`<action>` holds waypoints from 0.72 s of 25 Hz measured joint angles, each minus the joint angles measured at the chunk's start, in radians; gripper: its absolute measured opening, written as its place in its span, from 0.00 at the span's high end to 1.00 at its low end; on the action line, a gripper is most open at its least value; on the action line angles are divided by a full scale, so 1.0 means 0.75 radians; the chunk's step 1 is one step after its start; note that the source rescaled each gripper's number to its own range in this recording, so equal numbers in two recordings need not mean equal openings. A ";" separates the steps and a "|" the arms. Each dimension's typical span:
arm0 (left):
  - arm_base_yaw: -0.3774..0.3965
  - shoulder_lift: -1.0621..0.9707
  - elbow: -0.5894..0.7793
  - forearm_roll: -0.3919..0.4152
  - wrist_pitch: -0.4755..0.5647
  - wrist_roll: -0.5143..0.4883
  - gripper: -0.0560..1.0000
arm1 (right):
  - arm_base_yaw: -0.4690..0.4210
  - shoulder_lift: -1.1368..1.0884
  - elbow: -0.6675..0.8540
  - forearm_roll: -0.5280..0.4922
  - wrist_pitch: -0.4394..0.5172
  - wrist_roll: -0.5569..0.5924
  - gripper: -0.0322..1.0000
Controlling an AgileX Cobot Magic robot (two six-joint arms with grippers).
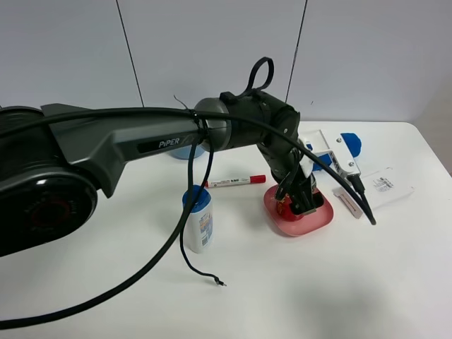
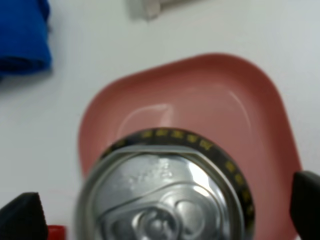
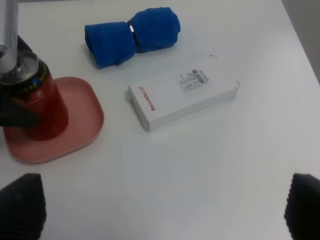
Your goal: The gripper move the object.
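Straddled upright can point(image 3: 40, 102) with left gripper point(image 2: 164, 212) — jaws spread, clear of it | found axis vertical, on pink tray point(image 3: 82, 131) | noted right gripper point(image 3: 162, 210) spread, empty — farther off

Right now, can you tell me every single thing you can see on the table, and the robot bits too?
can: one, red with a silver top, standing in the tray
tray: one, pink, right of the table's middle
bottle: one, white with a blue cap, upright, left of the tray
marker: one, white with a red cap, lying behind the bottle
cloth: one, blue, rolled up, back right
box: one, white, flat, right of the tray
light blue thing: one, mostly hidden behind the arm
table: one, white
cable: one, black, hanging from the left arm
left gripper: black, open, jaws either side of the can
right gripper: black, open, above the table
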 joint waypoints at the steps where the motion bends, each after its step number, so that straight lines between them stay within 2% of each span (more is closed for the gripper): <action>1: 0.000 -0.025 0.000 0.002 0.012 -0.003 0.02 | 0.000 0.000 0.000 0.000 0.000 0.000 0.00; 6: 0.001 -0.171 0.000 0.036 0.097 -0.076 0.02 | 0.000 0.000 0.000 0.000 0.000 0.000 0.00; 10: 0.048 -0.311 0.000 0.072 0.128 -0.187 0.02 | 0.000 0.000 0.000 0.000 0.000 0.000 0.00; 14: 0.169 -0.423 -0.003 0.109 0.130 -0.297 0.01 | 0.000 0.000 0.000 0.000 0.000 0.000 0.00; 18: 0.346 -0.521 -0.004 0.130 0.141 -0.358 0.01 | 0.000 0.000 0.000 0.000 0.000 0.000 0.00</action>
